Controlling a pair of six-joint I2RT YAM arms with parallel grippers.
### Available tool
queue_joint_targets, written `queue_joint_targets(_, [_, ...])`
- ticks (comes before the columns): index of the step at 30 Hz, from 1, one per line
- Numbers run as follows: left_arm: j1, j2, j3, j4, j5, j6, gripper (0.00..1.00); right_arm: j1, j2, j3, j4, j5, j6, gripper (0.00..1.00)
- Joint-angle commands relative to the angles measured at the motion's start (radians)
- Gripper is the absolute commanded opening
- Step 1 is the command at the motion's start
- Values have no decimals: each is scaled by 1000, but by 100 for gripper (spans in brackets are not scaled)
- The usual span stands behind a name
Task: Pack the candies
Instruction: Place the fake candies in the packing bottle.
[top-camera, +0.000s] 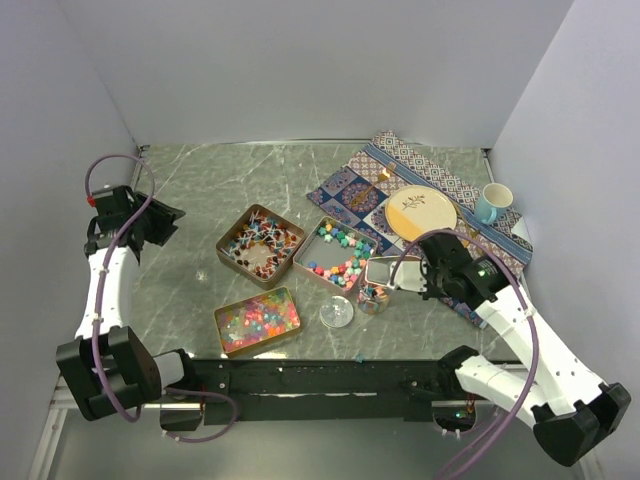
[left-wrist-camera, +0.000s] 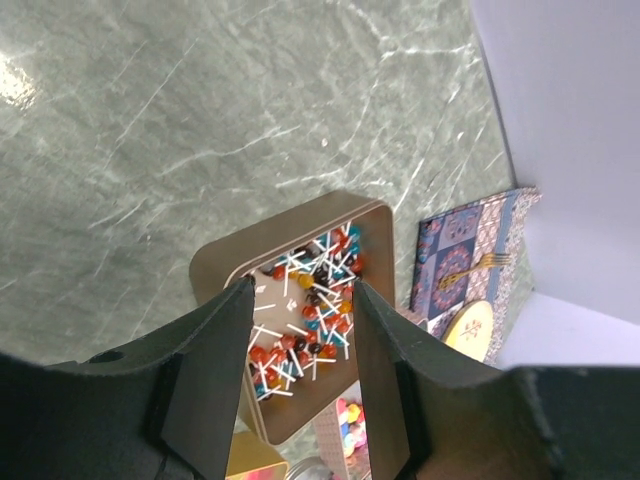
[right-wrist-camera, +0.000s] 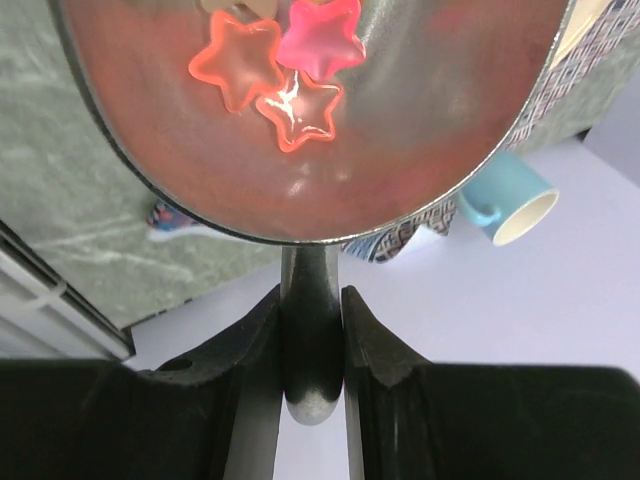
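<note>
My right gripper (right-wrist-camera: 311, 300) is shut on the handle of a metal scoop (right-wrist-camera: 420, 120). Three pink and orange star candies (right-wrist-camera: 285, 65) lie in its bowl. From above, the scoop (top-camera: 388, 271) hangs just over a small clear jar (top-camera: 373, 298) with candies in it. Three copper tins hold more candies: stick sweets (top-camera: 260, 245), chunky pastel pieces (top-camera: 338, 256) and glossy beads (top-camera: 257, 320). My left gripper (top-camera: 160, 222) is raised at the far left, open and empty. In its wrist view the gripper (left-wrist-camera: 300, 290) looks down on the stick-sweet tin (left-wrist-camera: 300, 310).
The jar's clear lid (top-camera: 336, 312) lies flat beside the jar. A patterned cloth (top-camera: 400, 170) at the back right carries a yellow plate (top-camera: 420, 212), a fork (top-camera: 378, 180) and a blue mug (top-camera: 492, 203). White walls close in on three sides.
</note>
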Motion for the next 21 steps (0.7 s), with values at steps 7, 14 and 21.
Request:
queue_joint_targets(7, [35, -4, 1, 85, 32, -30, 50, -112, -43, -35, 1, 135, -273, 0])
queue_joint_targets(14, [50, -36, -40, 104, 52, -42, 50, -113, 23, 8, 42, 215, -312, 0])
queue_joint_targets(21, [69, -79, -92, 121, 71, -53, 50, -113, 46, 19, 71, 279, -408, 0])
